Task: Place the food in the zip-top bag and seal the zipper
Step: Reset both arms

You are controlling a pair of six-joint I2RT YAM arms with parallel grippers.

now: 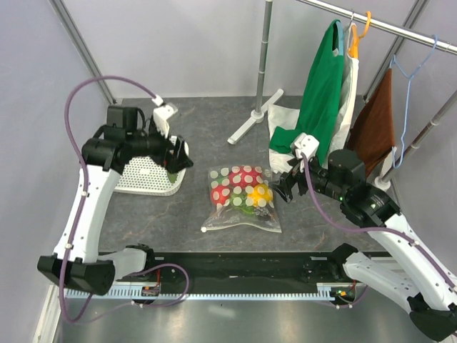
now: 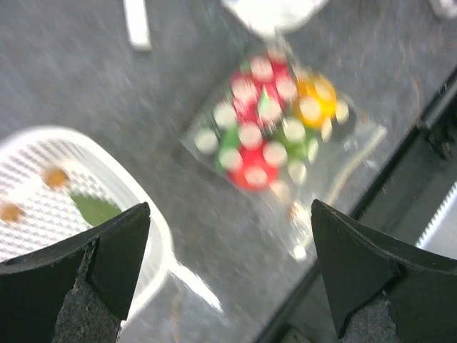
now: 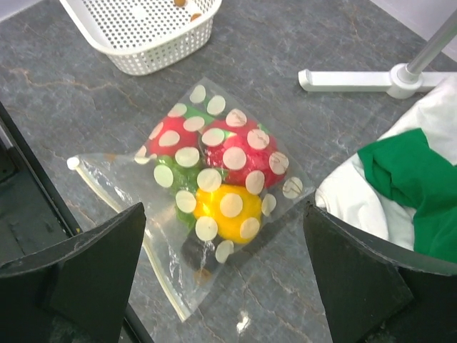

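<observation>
The zip-top bag (image 1: 241, 199) lies flat on the grey table between my two arms, its white dots showing. Inside it is the food: two red pieces (image 3: 243, 153), a yellow one (image 3: 225, 211) and a green bunch (image 3: 175, 179). The zipper (image 3: 121, 239) runs along the bag's near edge, with its small white slider tab (image 3: 71, 163) at the left end. My left gripper (image 1: 177, 153) hangs open over the basket's right rim, left of the bag, holding nothing. My right gripper (image 1: 280, 187) stands open just right of the bag, with nothing between its fingers.
A white perforated basket (image 1: 146, 176) sits at the left with a few small bits in it (image 2: 93, 209). A clothes rack's white foot (image 1: 251, 121) and hanging green and brown cloths (image 1: 321, 93) stand at the back right. A black rail (image 1: 243, 264) runs along the near edge.
</observation>
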